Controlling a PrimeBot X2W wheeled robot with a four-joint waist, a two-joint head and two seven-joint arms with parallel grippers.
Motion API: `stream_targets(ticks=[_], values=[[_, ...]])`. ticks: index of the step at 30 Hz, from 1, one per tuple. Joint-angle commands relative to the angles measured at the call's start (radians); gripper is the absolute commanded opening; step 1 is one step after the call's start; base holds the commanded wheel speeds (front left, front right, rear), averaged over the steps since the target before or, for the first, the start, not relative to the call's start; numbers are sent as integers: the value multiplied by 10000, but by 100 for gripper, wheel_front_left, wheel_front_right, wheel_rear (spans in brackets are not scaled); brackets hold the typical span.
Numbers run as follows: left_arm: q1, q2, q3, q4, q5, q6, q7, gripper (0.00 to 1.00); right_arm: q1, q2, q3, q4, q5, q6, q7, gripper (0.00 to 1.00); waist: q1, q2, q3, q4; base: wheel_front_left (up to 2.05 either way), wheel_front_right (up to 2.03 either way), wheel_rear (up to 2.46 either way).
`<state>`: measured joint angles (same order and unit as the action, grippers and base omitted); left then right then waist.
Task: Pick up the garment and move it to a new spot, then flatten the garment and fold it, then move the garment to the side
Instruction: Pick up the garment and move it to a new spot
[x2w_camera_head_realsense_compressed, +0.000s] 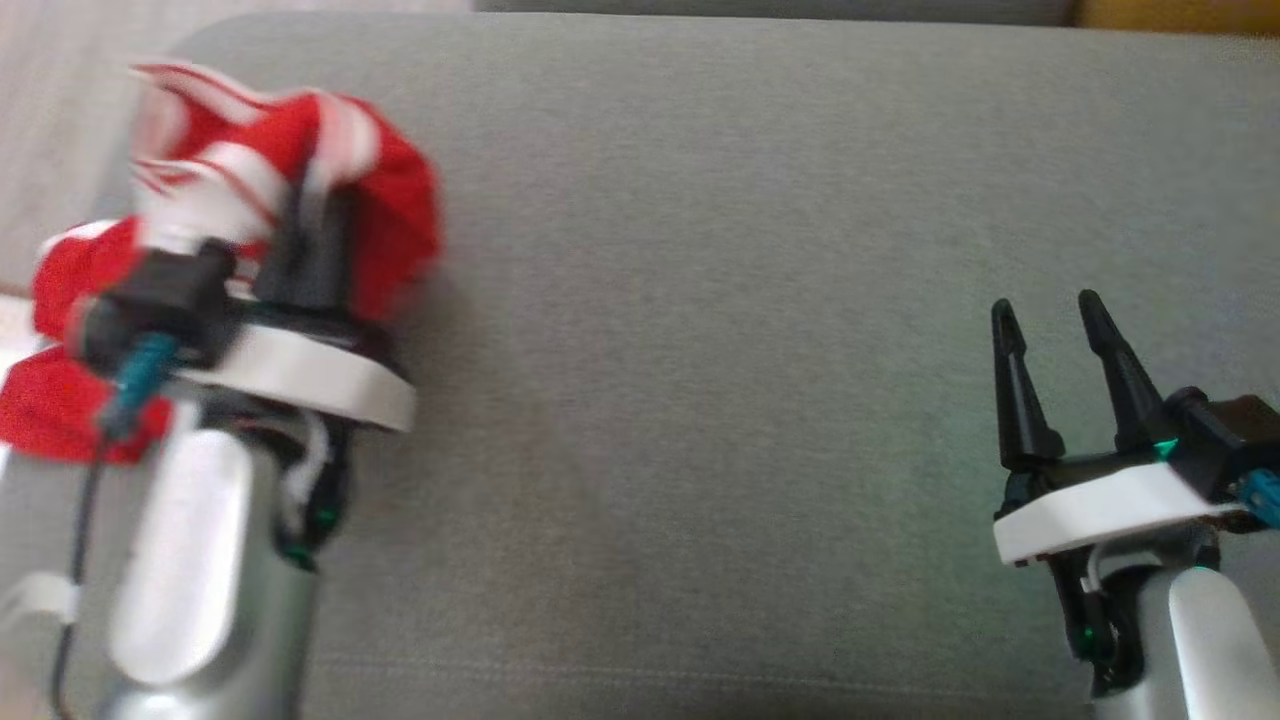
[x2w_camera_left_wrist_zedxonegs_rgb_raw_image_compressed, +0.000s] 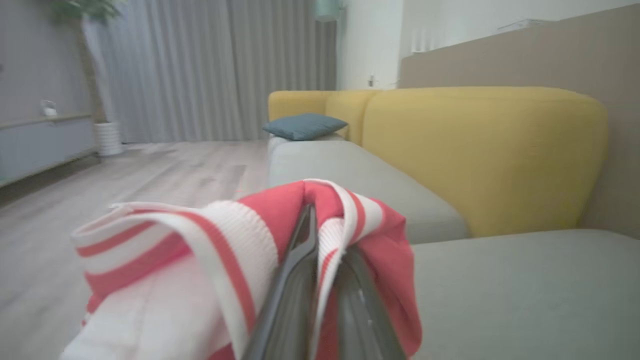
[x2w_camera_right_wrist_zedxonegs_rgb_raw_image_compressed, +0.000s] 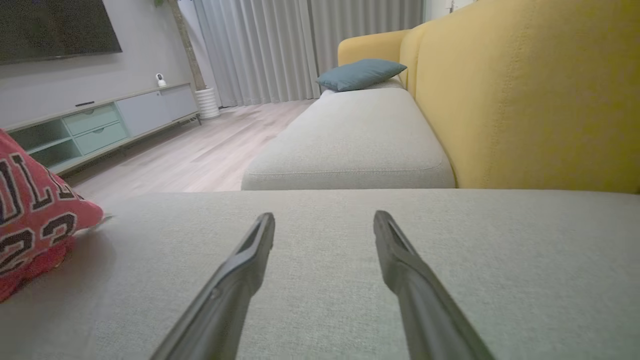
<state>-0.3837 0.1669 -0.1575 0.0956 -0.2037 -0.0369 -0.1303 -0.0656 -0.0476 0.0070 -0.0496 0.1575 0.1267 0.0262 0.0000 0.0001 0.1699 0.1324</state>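
Note:
The garment (x2w_camera_head_realsense_compressed: 390, 200) is a red top with white striped trim, bunched up at the left edge of the grey cushion. My left gripper (x2w_camera_head_realsense_compressed: 315, 215) is shut on its trim; in the left wrist view the fabric (x2w_camera_left_wrist_zedxonegs_rgb_raw_image_compressed: 225, 250) drapes over both closed fingers (x2w_camera_left_wrist_zedxonegs_rgb_raw_image_compressed: 295, 280), and the gripper (x2w_camera_left_wrist_zedxonegs_rgb_raw_image_compressed: 320, 235) is raised above the seat. In the right wrist view the garment (x2w_camera_right_wrist_zedxonegs_rgb_raw_image_compressed: 35, 210) hangs at the far left, showing black-and-white lettering. My right gripper (x2w_camera_head_realsense_compressed: 1050, 320) stands open over bare cushion at the lower right, nothing between its fingers (x2w_camera_right_wrist_zedxonegs_rgb_raw_image_compressed: 250, 260).
The grey seat cushion (x2w_camera_head_realsense_compressed: 700, 300) spreads wide between the arms. A yellow sofa back (x2w_camera_right_wrist_zedxonegs_rgb_raw_image_compressed: 525, 90) runs along the right, with a blue pillow (x2w_camera_right_wrist_zedxonegs_rgb_raw_image_compressed: 360, 74) on the further seat. Wooden floor (x2w_camera_right_wrist_zedxonegs_rgb_raw_image_compressed: 200, 150) and a low cabinet (x2w_camera_right_wrist_zedxonegs_rgb_raw_image_compressed: 100, 125) lie beyond the left edge.

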Motion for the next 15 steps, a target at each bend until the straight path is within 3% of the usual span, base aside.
stream_targets(ticks=[1,7,15], values=[[-315,-48,-17,-574,-38,-108,264,0,-139,-27,268,-377,76,40,-111,100,0,-1,154,-593,0,0,0],[-504,-648,-1345,-475,-63,-450,668,0,-436,-27,483,-349,275,40,-267,100,0,-1,661,-1848,0,0,0],[-1707,-999,-2881,784,97,-709,688,0,-680,-26,677,-149,629,40,-646,100,0,-1,1478,-3541,0,0,0]])
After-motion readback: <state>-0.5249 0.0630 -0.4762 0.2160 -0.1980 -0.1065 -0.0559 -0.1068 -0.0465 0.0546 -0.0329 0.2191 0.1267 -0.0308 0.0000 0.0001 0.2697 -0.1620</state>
